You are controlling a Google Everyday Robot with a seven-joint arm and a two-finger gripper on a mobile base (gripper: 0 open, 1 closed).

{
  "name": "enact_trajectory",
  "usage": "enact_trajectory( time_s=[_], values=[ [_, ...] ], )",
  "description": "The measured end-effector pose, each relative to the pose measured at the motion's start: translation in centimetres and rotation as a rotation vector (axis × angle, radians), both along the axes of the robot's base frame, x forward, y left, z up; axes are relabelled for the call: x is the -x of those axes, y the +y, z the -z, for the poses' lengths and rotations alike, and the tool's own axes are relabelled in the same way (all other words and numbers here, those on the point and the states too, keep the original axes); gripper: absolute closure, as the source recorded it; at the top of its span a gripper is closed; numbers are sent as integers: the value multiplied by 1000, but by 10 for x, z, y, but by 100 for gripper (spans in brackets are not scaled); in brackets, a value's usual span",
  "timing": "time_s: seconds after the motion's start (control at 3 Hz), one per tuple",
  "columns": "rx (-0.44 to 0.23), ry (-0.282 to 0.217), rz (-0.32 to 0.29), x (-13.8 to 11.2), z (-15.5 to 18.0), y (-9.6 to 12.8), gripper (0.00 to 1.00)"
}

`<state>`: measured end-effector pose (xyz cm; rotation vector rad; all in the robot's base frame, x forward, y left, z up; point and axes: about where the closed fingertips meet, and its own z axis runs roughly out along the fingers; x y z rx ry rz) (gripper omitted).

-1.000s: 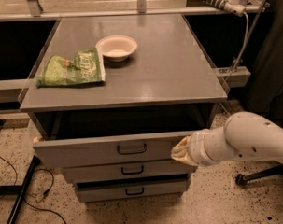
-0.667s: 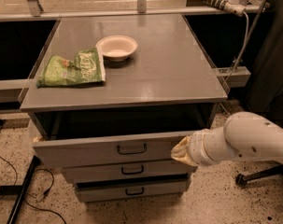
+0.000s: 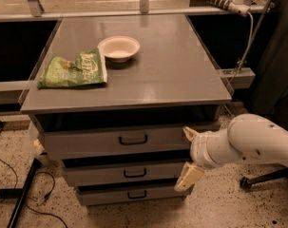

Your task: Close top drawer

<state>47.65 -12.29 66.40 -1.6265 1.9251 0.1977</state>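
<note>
The top drawer (image 3: 86, 143) is the uppermost of three grey fronts, with a small black bail handle (image 3: 133, 140). It stands out only a little from the cabinet, and a dark gap shows under the countertop. My gripper (image 3: 188, 155) is at the right end of the drawer front. It is open, with the upper cream fingertip (image 3: 189, 133) against the top drawer's front and the lower fingertip (image 3: 187, 176) down by the middle drawer. It holds nothing. The white arm (image 3: 248, 144) reaches in from the right.
On the grey cabinet top (image 3: 172, 75) lie a green chip bag (image 3: 74, 70) and a white bowl (image 3: 119, 48). The middle drawer (image 3: 110, 173) and bottom drawer (image 3: 110, 194) sit below. Cables (image 3: 20, 184) run on the floor at left. A chair base (image 3: 264, 178) stands at right.
The top drawer has slid inward toward the cabinet, with less of its inside showing. My gripper has opened wider at the front's right end.
</note>
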Motion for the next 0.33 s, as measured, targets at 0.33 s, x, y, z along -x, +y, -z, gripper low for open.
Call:
enact_trajectory(
  time_s=[0.33],
  values=[
    [0,0,0,0,0,0,0]
  ],
)
